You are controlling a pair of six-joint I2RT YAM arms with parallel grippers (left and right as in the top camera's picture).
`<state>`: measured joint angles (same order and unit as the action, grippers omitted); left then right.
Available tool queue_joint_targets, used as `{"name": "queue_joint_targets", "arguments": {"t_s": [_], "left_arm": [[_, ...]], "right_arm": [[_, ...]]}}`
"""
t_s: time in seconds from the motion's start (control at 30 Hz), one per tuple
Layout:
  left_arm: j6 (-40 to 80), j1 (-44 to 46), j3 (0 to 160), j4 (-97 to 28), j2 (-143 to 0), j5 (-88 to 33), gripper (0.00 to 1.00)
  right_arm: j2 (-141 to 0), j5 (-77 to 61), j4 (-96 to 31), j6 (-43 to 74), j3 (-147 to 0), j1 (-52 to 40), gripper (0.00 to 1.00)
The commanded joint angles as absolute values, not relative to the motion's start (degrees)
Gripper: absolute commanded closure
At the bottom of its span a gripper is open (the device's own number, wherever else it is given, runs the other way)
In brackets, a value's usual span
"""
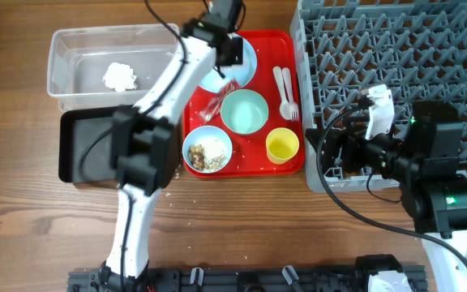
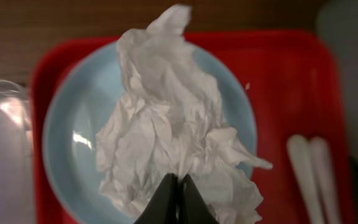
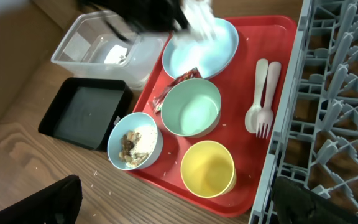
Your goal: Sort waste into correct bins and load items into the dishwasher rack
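My left gripper (image 2: pixel 179 179) is shut on a crumpled white napkin (image 2: pixel 166 112) over the light blue plate (image 2: pixel 67 143) at the far end of the red tray; it also shows in the overhead view (image 1: pixel 232 50). On the tray sit an empty green bowl (image 1: pixel 244 111), a blue bowl of food scraps (image 1: pixel 207 152), a yellow cup (image 1: pixel 282 145), a red wrapper (image 1: pixel 217 101), and the white spoon and fork (image 1: pixel 286 91). My right gripper (image 3: pixel 169 202) is open and empty, high over the near left part of the grey rack (image 1: pixel 396 73).
The clear tub (image 1: pixel 71 57) at the far left holds one white napkin (image 1: pixel 120 77). The black tray (image 1: pixel 75 150) lies in front of it, left of the red tray (image 1: pixel 294 166). Small crumbs lie on the wooden table near the tray's front.
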<state>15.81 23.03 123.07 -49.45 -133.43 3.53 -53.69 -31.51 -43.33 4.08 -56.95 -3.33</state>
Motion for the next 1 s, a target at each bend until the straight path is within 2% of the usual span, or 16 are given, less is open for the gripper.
{"name": "queue_joint_targets", "arguments": {"t_s": [0.0,0.13,0.3,0.33,0.4,0.43,0.47,0.63,0.8,0.97], "left_arm": [[18.46,19.68,123.68,-51.86,-121.14,3.53,0.96],[19.38,14.37,123.66,-57.41,-120.09,4.03,0.96],[21.91,7.92,123.66,-63.75,-125.99,6.26,0.96],[21.91,6.9,123.66,-64.49,-128.11,6.24,0.81],[21.85,6.28,123.66,-65.08,-130.28,6.04,0.19],[21.76,6.26,123.66,-65.25,-130.45,6.04,0.06],[21.02,6.35,123.68,-65.23,-130.34,5.85,0.01],[17.91,8.43,123.9,-65.34,-124.05,5.37,0.0],[4.36,14.31,123.87,-67.24,-118.45,-2.24,0.03],[-5.76,20.12,122.52,-69.54,-121.32,-2.35,0.04]], "right_arm": [[-53.8,-32.05,-43.4,4.58,-58.06,-3.57,0.0],[-53.8,-32.05,-43.4,4.67,-58.06,-3.57,0.0],[-53.8,-32.05,-43.38,4.67,-58.06,-3.57,0.0],[-53.8,-32.03,-43.38,4.67,-58.06,-3.57,0.0],[-53.8,-32.03,-43.38,4.67,-58.06,-3.57,0.0],[-53.8,-32.05,-43.4,4.64,-58.06,-3.57,0.0],[-53.8,-32.03,-43.4,4.67,-58.06,-3.57,0.0],[-53.8,-32.05,-43.35,4.69,-58.06,-3.57,0.0],[-53.8,-32.05,-43.4,4.69,-58.06,-3.57,0.0],[-53.8,-32.05,-43.42,4.67,-58.06,-3.57,0.0]]}}
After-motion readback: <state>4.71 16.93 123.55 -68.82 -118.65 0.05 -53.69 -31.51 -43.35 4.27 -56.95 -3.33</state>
